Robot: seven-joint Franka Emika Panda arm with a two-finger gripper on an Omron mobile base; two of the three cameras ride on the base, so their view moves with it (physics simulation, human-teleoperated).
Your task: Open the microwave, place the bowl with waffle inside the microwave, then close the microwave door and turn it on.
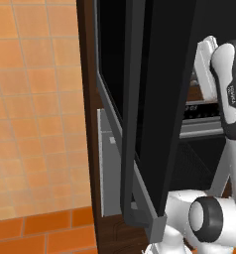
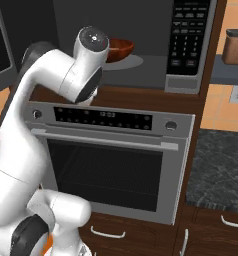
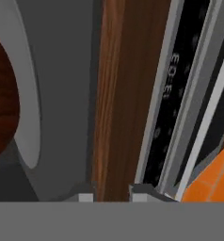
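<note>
- Standing swung open, microwave door (image 1: 159, 99) fills left base view.
- Right base view: bowl (image 2: 118, 49) inside microwave (image 2: 191, 45) (on turntable), above oven (image 2: 111, 165).
- Hand view: gripper (image 3: 111, 196) tips near wood edge; can't tell grip state.

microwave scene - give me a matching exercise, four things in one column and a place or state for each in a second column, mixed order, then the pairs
Things:
1. microwave door
2. bowl
3. oven
4. canister

Places or states:
A. on the turntable plate inside the microwave
B. swung open
C. on the shelf right of the microwave
D. door shut, under the microwave

Pairs: 1-B, 2-A, 3-D, 4-C
</note>
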